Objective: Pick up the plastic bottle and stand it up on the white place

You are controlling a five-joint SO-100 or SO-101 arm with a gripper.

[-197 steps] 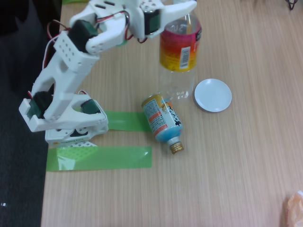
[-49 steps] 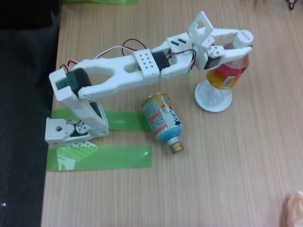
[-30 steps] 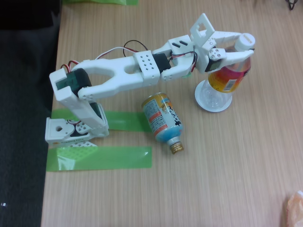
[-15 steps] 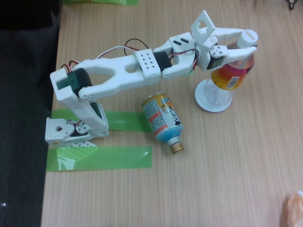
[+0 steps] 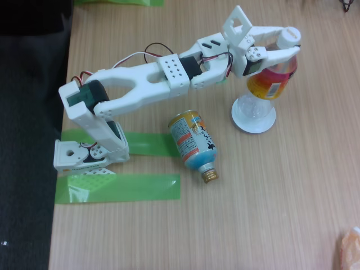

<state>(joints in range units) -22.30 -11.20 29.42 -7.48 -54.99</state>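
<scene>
The plastic bottle (image 5: pixel 269 85), clear with a white cap and an orange-red-yellow label, stands with its base in the white place (image 5: pixel 264 126), a small round dish right of centre in the fixed view. The bottle's top leans toward the upper right. My gripper (image 5: pixel 283 44) reaches in from the left, and its white fingers (image 5: pixel 264 31) close around the bottle's neck just below the cap. It is shut on the bottle.
A blue-and-orange metal can-bottle (image 5: pixel 191 140) lies on its side just left of the dish, gold neck toward the front. Two green tape strips (image 5: pixel 129 187) lie by the arm's base (image 5: pixel 84 157). An orange object (image 5: pixel 350 247) sits at the bottom right corner. The table's edge runs down the left.
Since 6.6 s ago the bottle has been carried from left of the dish onto it. Over the last second the gripper and the bottle's top have shifted only slightly, base staying in the dish.
</scene>
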